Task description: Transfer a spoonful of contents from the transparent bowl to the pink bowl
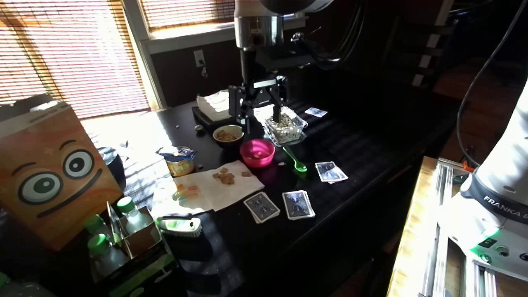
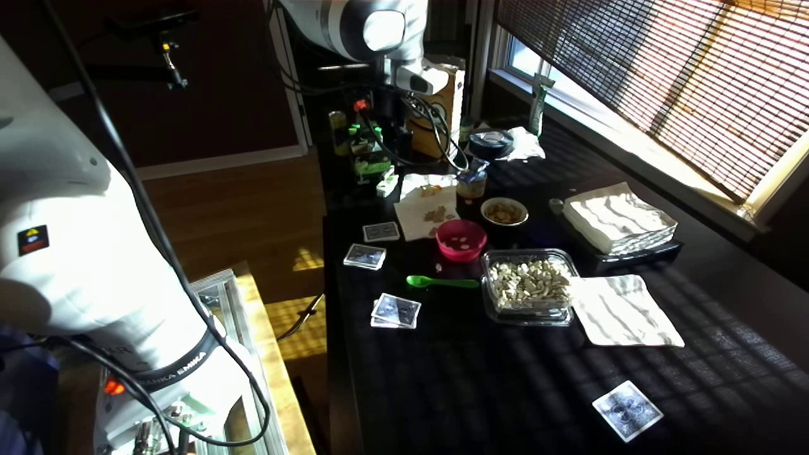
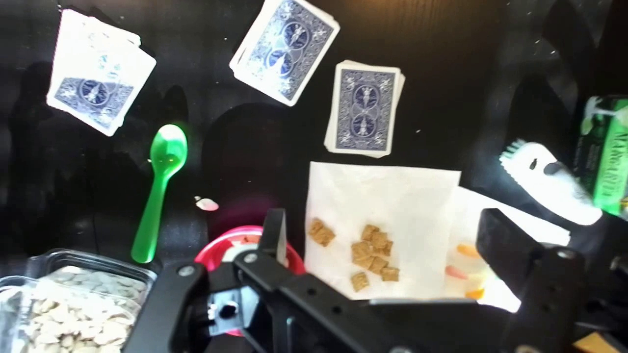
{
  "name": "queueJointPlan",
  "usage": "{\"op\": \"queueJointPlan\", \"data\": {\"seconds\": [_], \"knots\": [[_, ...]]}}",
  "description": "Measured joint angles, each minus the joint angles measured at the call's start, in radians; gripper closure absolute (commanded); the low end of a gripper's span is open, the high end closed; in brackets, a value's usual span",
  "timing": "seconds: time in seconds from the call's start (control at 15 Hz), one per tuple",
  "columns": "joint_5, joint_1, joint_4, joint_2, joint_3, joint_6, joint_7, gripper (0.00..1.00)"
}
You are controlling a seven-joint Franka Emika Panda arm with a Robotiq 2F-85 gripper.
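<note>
The dark table [image 2: 442, 392] drops away along its long edge on the side of the robot base [image 1: 474, 222], and three card stacks [image 2: 364, 256] sit near that edge. The widest room to move that I see, in an exterior view, is the stretch of open tabletop from the boxy transparent bowl [image 2: 529, 316] out to a card lying by itself [image 2: 627, 411]. A tighter strip runs between the green spoon [image 2: 450, 283] and the pink bowl [image 2: 460, 256], which are near each other, and a pale bit [image 3: 207, 204] lies in it.

The spoon lies on the table, scoop pointing toward that long edge, handle end just beside the transparent bowl; whether the two touch I can't tell. Its long axis runs roughly square to the edge. Pale, lumpy contents [image 2: 531, 281] sit in the transparent bowl, and a few small pieces [image 1: 258, 155] lie in the pink bowl.

The gripper [image 3: 387, 235] hangs over the table, its fingers [image 3: 505, 240] spread well apart; in the wrist view a white paper [image 3: 382, 191] shows between them.

I count one spoon, one pink bowl, one transparent bowl, one bowl of brown pieces [image 1: 228, 144], one scrubbing brush [image 3: 564, 193], one napkin pile [image 2: 616, 215] and those three stacks; the brown squares [image 3: 363, 252] on the paper overlap too much for a sure number
</note>
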Motion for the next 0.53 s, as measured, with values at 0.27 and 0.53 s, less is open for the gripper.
{"op": "queueJointPlan", "data": {"seconds": [0.27, 0.53], "knots": [[-0.093, -0.051, -0.045, 0.021, -0.045, 0.019, 0.097, 0.0], [-0.094, -0.061, -0.055, 0.034, -0.063, 0.019, 0.092, 0.0]]}}
